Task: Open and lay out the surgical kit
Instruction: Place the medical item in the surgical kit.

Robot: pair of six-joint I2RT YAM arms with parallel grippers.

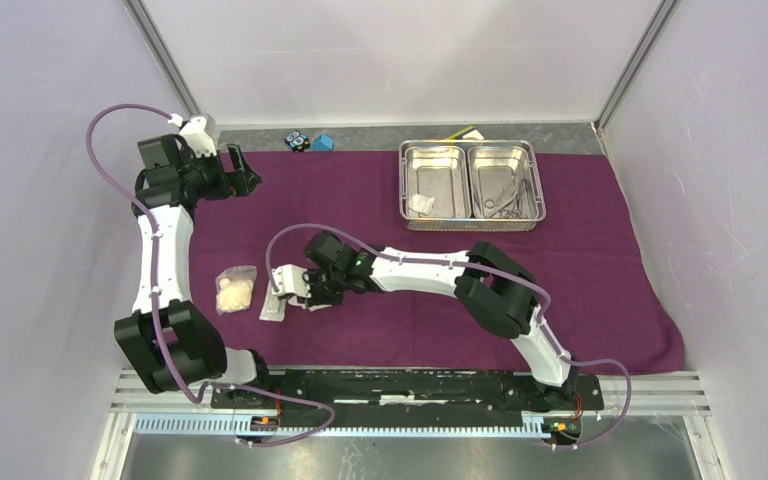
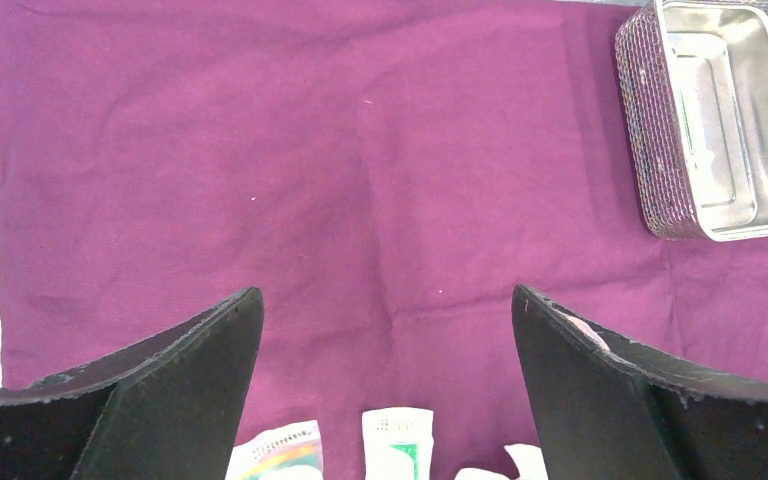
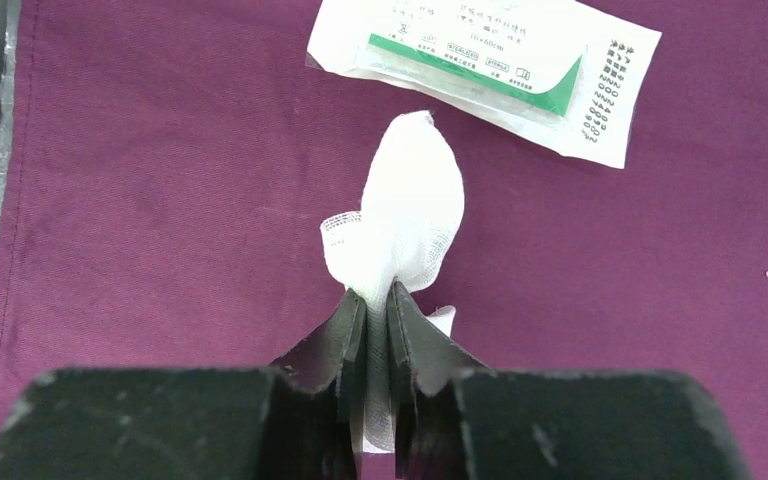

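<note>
With the right gripper (image 3: pixel 375 295) pinching the gauze wad (image 3: pixel 410 200) and the left gripper (image 2: pixel 385 292) gaping empty, clinging fibres might drag it onto the packet (image 3: pixel 480 60).

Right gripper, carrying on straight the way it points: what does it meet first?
Probably the flat white packet, lying on the purple cloth just beyond the gauze wad pinched by the right gripper. Height is unclear, so the wad might brush the cloth first.
</note>
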